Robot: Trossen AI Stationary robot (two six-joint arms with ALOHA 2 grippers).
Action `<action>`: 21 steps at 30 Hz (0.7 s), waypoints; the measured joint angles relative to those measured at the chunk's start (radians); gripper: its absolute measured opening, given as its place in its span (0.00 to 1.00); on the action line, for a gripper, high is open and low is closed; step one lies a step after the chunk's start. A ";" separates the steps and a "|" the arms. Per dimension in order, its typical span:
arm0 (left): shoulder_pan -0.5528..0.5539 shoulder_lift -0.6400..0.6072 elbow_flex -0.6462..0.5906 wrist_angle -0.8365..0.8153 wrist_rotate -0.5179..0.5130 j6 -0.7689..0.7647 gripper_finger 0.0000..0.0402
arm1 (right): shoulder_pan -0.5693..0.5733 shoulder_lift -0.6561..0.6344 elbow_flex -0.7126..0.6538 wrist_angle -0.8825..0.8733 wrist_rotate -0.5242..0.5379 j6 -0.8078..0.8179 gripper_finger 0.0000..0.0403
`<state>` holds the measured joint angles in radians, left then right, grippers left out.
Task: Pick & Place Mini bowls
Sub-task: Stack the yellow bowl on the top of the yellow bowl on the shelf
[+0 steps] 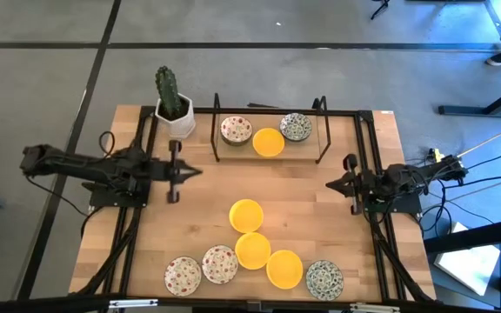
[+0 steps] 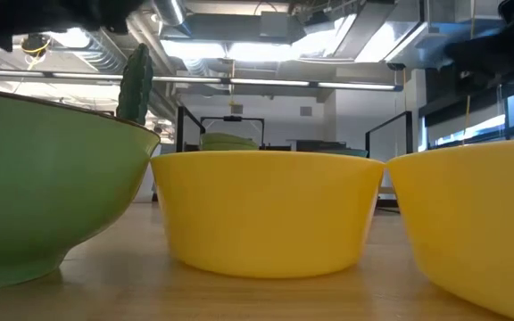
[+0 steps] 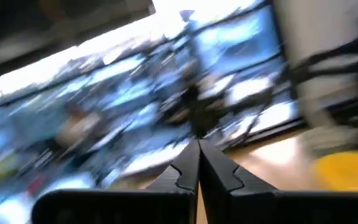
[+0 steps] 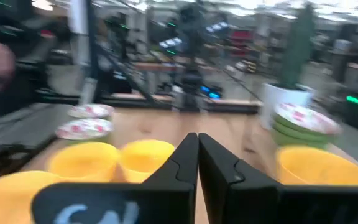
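Both grippers, left (image 1: pixel 187 172) and right (image 1: pixel 330 183), hang clenched and empty; mini bowls (image 1: pixel 246 215) at lower centre look light, slick, chippable — best pinched at the rim.

A lab or workshop: exposed ceiling ducts (image 2: pixel 239 67), strip lights (image 2: pixel 266 83), grey concrete floor (image 1: pixel 320 22).

table (image 1: pixel 207 187): pale wood, visible grain, matt | yellow mini bowls (image 2: pixel 266 209): smooth, softly glossy | rack (image 1: pixel 270 130): thin black metal | gripper fingers (image 4: pixel 194 168): matt black
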<state>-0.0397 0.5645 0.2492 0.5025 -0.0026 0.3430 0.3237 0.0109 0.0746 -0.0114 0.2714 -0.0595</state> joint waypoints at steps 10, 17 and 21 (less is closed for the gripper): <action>0.014 -0.194 -0.151 -0.020 -0.034 0.035 0.00 | 0.000 0.000 0.000 0.055 -0.048 -0.023 0.01; 0.064 -0.282 -0.194 -0.110 -0.093 0.000 0.00 | 0.000 0.000 0.000 0.045 0.022 -0.022 0.01; 0.103 -0.288 -0.194 -0.179 -0.098 -0.033 0.00 | 0.000 0.000 0.000 0.033 0.035 -0.019 0.01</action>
<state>0.0638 0.2768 0.0551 0.3231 -0.1003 0.3103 0.3237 0.0109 0.0746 0.0219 0.3061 -0.0788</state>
